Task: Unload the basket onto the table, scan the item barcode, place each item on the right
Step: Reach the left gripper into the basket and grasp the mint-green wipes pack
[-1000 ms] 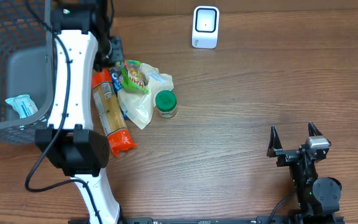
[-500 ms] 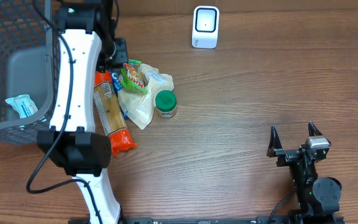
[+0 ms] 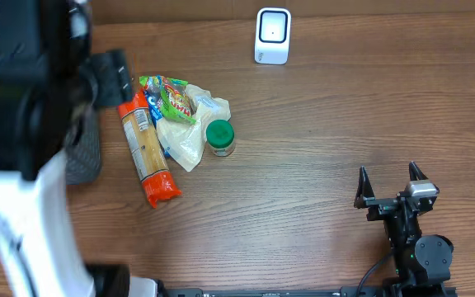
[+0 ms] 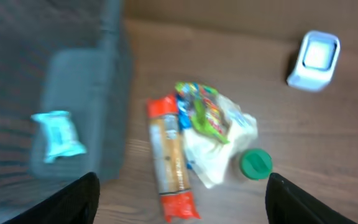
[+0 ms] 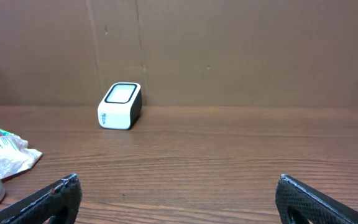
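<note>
- Several groceries (image 3: 176,124) lie piled beside the basket (image 4: 112,81), well apart from the barcode scanner (image 3: 272,35).
- We judge the green-lidded jar (image 3: 220,137) stiff, light and smooth; take it by its sides.
- Left gripper (image 4: 183,180) and right gripper (image 3: 387,168) both gape, empty.

Brown wood table (image 3: 320,181) w/ dark grain lines fills the top view. Behind its far edge stands a flat brown wall (image 5: 229,50), prob. cardboard, w/ straight seams up & down. Light is soft & even.
</note>
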{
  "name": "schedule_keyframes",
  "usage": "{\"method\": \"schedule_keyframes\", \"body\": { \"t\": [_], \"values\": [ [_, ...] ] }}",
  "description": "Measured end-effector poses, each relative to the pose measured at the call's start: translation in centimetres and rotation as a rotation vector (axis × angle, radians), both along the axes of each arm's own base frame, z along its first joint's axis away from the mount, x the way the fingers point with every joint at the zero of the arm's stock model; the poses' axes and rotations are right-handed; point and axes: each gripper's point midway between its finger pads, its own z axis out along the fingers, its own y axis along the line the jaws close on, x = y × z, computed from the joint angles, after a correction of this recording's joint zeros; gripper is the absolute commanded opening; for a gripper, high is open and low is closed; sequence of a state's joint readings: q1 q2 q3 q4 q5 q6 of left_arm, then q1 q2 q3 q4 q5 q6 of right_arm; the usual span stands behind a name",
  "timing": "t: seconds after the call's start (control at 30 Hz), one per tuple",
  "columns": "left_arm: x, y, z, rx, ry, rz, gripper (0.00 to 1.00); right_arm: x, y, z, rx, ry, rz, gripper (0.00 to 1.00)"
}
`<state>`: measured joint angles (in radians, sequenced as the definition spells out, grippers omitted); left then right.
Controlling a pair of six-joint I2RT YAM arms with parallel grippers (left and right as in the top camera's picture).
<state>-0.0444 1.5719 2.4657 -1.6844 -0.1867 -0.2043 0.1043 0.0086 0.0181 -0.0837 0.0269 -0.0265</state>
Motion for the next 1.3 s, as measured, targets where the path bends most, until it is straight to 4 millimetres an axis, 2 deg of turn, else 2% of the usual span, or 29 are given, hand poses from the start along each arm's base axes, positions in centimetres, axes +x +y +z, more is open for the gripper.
{"method": "schedule_keyframes", "body": {
  "t": [0.1, 0.17, 0.27, 0.33, 0.5, 0.6, 0.77, 0.87, 1.03, 1.3],
  "values": [
    [-4.2, 2.9, 1.9, 0.03, -0.076, 0.128, 0.81, 0.0, 0.0, 0.0, 0.0, -0.001, 0.001, 1.0],
    [-6.5, 5.1, 2.5, 0.046, -0.103, 0.226, 0.82, 0.0, 0.0, 0.0, 0.0, -0.001, 0.0, 1.0],
    [-8.7, 7.6, 2.5, 0.058, -0.108, 0.361, 0.87, 0.0, 0.0, 0.0, 0.0, 0.0, 0.0, 1.0],
    [-8.9, 9.1, 2.3, 0.063, -0.108, 0.433, 0.9, 0.0, 0.0, 0.0, 0.0, -0.001, 0.0, 1.0],
    [-5.9, 13.4, 1.5, 0.063, -0.106, 0.56, 0.98, 0.0, 0.0, 0.0, -0.001, 0.0, 0.001, 1.0],
    [-2.9, 15.9, -0.6, 0.046, -0.047, 0.587, 0.99, 0.0, 0.0, 0.0, 0.0, -0.001, 0.001, 1.0],
    [1.8, 19.3, -7.5, -0.018, 0.15, 0.598, 0.98, 0.0, 0.0, 0.0, -0.001, -0.001, 0.0, 1.0],
    [3.9, 20.8, -12.0, -0.059, 0.265, 0.6, 0.98, 0.0, 0.0, 0.0, -0.001, -0.001, 0.001, 1.0],
    [5.5, 22.7, -16.9, -0.101, 0.376, 0.612, 1.0, 0.0, 0.0, 0.0, -0.001, 0.0, 0.001, 1.0],
    [6.1, 25.6, -21.7, -0.175, 0.447, 0.649, 1.0, 0.0, 0.0, 0.0, 0.0, -0.001, 0.001, 1.0]
  ]
}}
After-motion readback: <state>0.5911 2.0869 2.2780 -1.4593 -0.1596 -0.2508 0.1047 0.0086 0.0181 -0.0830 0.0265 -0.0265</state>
